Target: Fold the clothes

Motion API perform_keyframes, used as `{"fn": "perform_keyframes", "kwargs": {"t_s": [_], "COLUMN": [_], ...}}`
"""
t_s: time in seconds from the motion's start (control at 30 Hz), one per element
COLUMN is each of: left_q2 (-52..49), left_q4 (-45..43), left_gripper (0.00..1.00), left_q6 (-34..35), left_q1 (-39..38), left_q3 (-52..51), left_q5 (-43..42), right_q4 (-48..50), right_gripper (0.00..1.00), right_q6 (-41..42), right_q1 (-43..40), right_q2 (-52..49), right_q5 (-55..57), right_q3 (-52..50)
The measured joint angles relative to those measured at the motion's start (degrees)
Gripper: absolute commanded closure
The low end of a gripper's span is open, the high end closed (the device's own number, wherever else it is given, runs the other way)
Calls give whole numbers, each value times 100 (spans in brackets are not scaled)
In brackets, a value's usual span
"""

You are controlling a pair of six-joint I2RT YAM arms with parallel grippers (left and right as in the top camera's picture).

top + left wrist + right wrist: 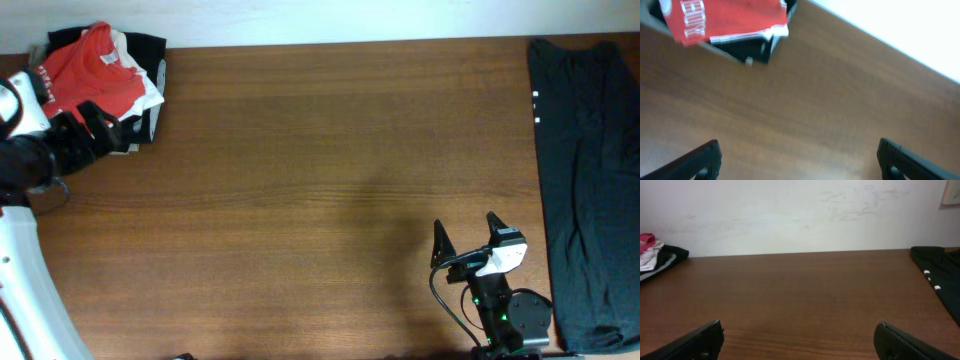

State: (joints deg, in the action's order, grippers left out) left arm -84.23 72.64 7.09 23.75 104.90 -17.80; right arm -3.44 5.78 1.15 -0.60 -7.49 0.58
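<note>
The red-orange T-shirt (92, 72) lies crumpled on top of a pile at the table's far left corner; white print shows on it in the left wrist view (725, 19), and a bit of it shows in the right wrist view (646, 241). My left gripper (100, 125) is open and empty, just at the pile's near edge, over bare wood (797, 160). My right gripper (468, 236) is open and empty near the front edge at the right, far from the shirt (799, 340).
Black and white garments (148, 72) lie under the red shirt. A long black garment (585, 170) lies along the table's right side, also in the right wrist view (940, 267). A white wall stands behind the table.
</note>
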Motion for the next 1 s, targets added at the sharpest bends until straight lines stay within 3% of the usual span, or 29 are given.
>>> {"fn": "perform_keyframes", "kwargs": {"t_s": [0.07,0.17,0.23,0.33,0.47,0.6,0.77,0.9,1.0], "left_q2": [17,448,1434,3276,5860,6426,7187,8275,8343], "left_q4": [138,-573,-1547,-3359,-3991,-4889,-7176,-7455,-7997], "left_gripper": [1,1,1,1,1,1,1,1,1], "left_q6": [-334,-763,-852,-968,-979,-1001,-986,-966,-964], "left_q1": [-330,-1283,-1816,-1930,-1941,-2048,-2052,-2052,-2055], "left_q3": [-98,-1060,-2479,-4935,-7558,-7930,-9418,-10026,-10303], "left_q5": [20,376,522,645,693,695,710,721,734], "right_q4": [0,4,-2,0,-2,-2,0,-2,0], "right_gripper": [1,1,1,1,1,1,1,2,1], "right_q6": [2,2,4,0,0,-2,-2,2,4], "right_q1": [0,0,0,-4,-7,-7,-4,-7,-7], "right_q2": [0,0,-2,2,2,2,-2,0,2], "right_q5": [-2,4,15,17,20,17,17,17,17], "right_q3": [0,0,0,2,0,0,0,0,0]}}
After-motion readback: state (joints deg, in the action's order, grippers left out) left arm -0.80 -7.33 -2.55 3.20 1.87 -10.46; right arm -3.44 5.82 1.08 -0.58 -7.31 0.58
